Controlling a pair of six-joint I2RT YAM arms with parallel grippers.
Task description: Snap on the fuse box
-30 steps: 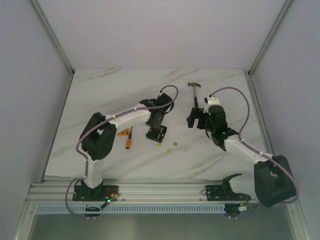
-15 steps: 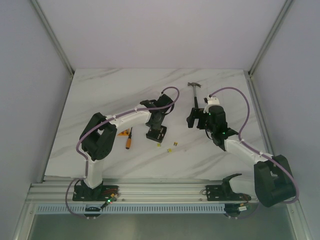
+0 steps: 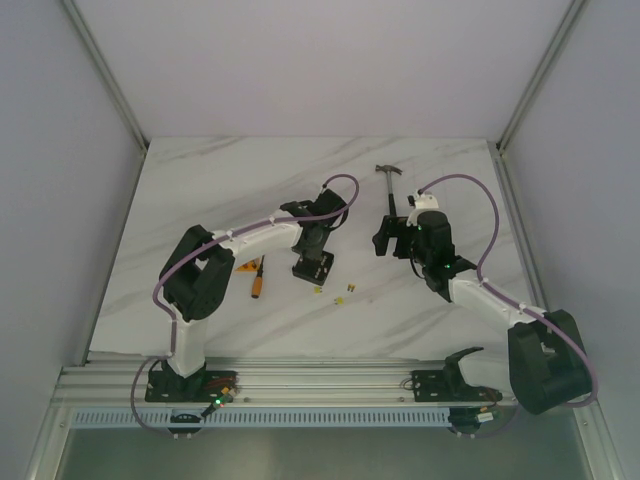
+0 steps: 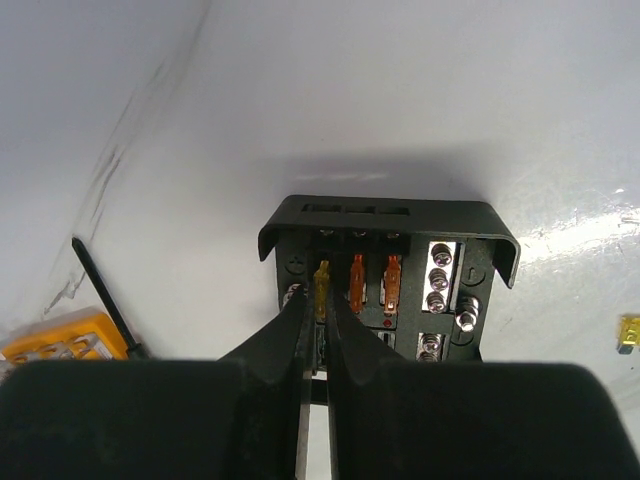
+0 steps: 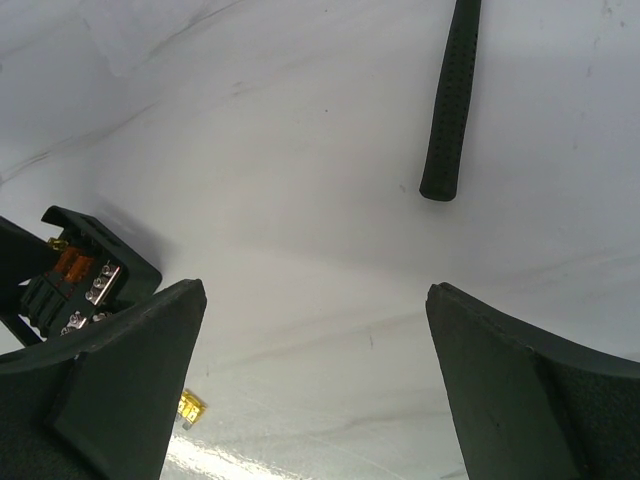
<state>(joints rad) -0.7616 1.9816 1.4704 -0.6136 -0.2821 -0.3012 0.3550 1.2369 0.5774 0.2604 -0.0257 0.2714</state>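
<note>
On the table (image 3: 200,190), loose yellow fuses (image 3: 350,291) lie nearest the bases; just beyond, left of centre, the fuse box (image 4: 390,215) sits open face up, its long axis in line with the left gripper (image 4: 320,305) and its hooded end pointing away from it. That gripper's fingers are clenched on a yellow fuse (image 4: 321,272) in the box's left slot; the right gripper (image 5: 315,295) hangs fully released above the table, with a hammer handle (image 5: 450,100) farther off.

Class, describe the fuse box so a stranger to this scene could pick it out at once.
On the white marble table, look at the left gripper, right of the orange-handled screwdriver. The fuse box is the small black square case at its fingertips, holding upright orange fuses, metal screws and the yellow fuse that gripper pinches. Its neighbours are tiny loose fuses.
</note>
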